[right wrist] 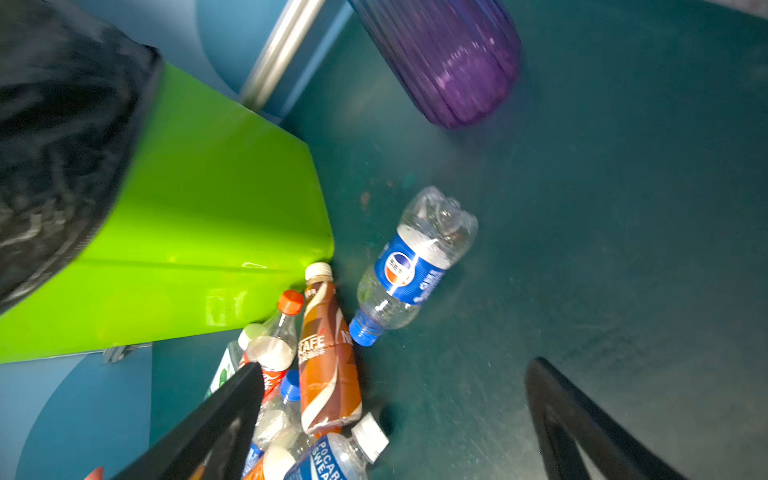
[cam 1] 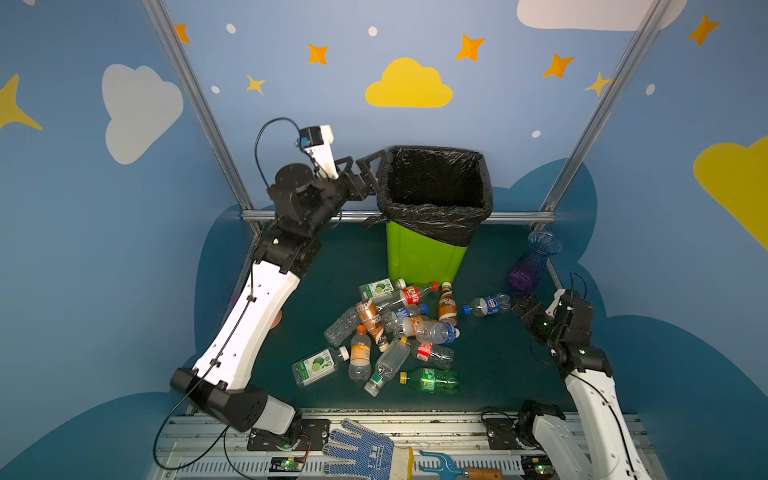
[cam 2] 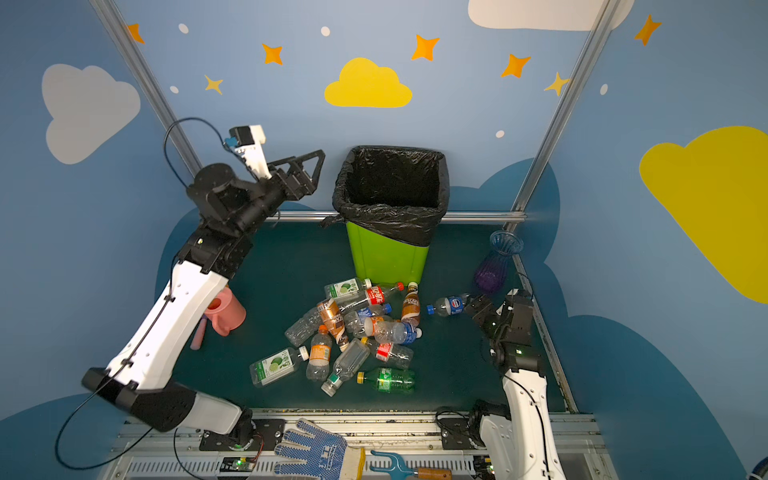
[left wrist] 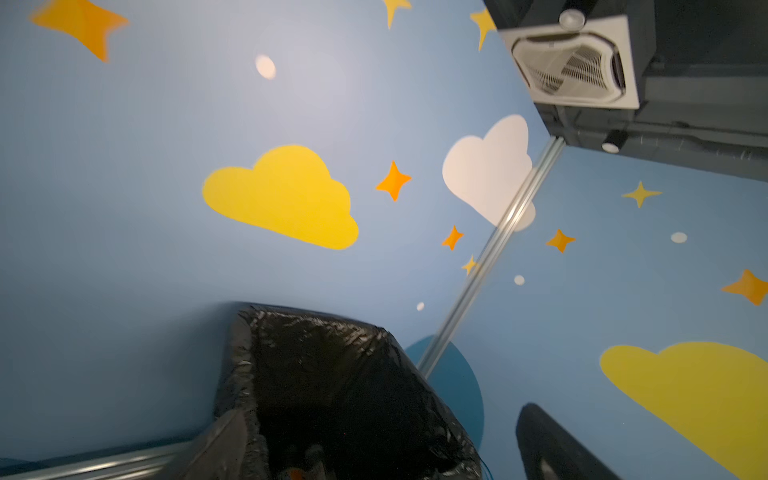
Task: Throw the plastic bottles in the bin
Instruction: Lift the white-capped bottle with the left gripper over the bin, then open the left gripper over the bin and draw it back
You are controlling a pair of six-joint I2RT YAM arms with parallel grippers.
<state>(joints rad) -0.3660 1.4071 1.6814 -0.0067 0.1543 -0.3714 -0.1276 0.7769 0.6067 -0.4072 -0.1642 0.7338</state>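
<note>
Top views show left tool point(cam 1: 360, 166) spread wide, empty, beside bin point(cam 1: 432, 253); right tool point(cam 1: 524, 307) wide, empty too.

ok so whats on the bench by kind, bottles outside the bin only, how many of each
bin: 1
plastic bottles outside it: about 14, the pile overlaps
vase: 1
pink watering can: 1
glove: 1
blue hand fork: 1
total: about 19

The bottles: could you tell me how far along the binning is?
Done: little shows inside the bin; the left jaws stand open, empty, beside it. In hand: nothing; the right jaws hang open by the blue-label bottle. Left: the pile on the table.
</note>
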